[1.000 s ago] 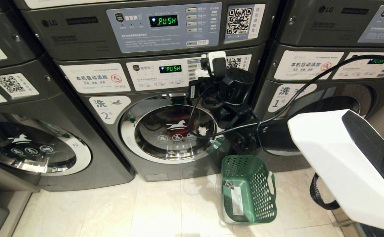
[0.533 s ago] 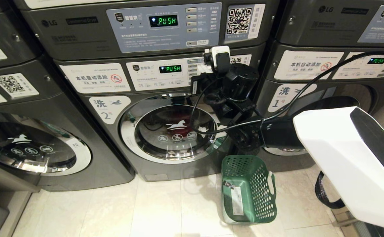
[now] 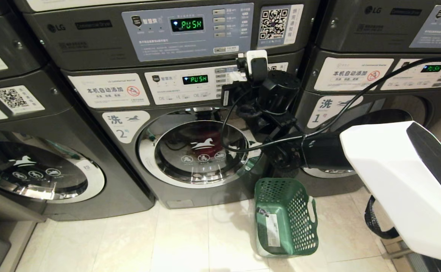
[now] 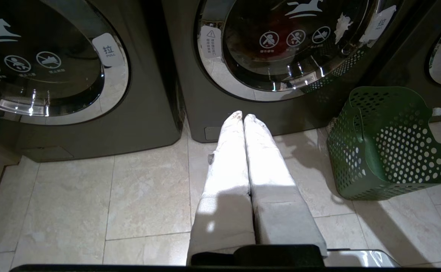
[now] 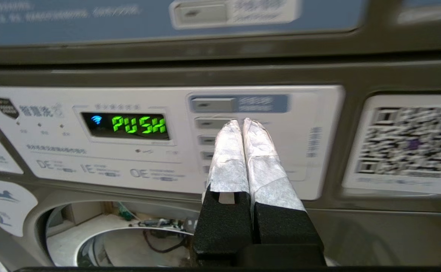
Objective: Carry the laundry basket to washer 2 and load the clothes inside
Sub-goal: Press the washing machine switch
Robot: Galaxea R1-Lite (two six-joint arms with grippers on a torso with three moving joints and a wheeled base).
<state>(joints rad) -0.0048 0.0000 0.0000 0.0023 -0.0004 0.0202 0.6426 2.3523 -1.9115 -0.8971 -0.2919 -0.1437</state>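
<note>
While fingers pressed together, right gripper at washer 2 buttons — basket empty.

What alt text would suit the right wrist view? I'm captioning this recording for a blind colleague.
The right gripper, jaws shut and tips wrapped in white, points at the column of grey buttons on washer 2's white control panel, beside a green display reading PUSH. A QR sticker sits further along the panel, and the chrome door rim shows below.

Washers in a row, basket on the floor in front

Washer 2 is flanked by like washers on both sides; the laundry basket is set on the floor before its right corner, and clothes are seen inside behind the door.
</note>
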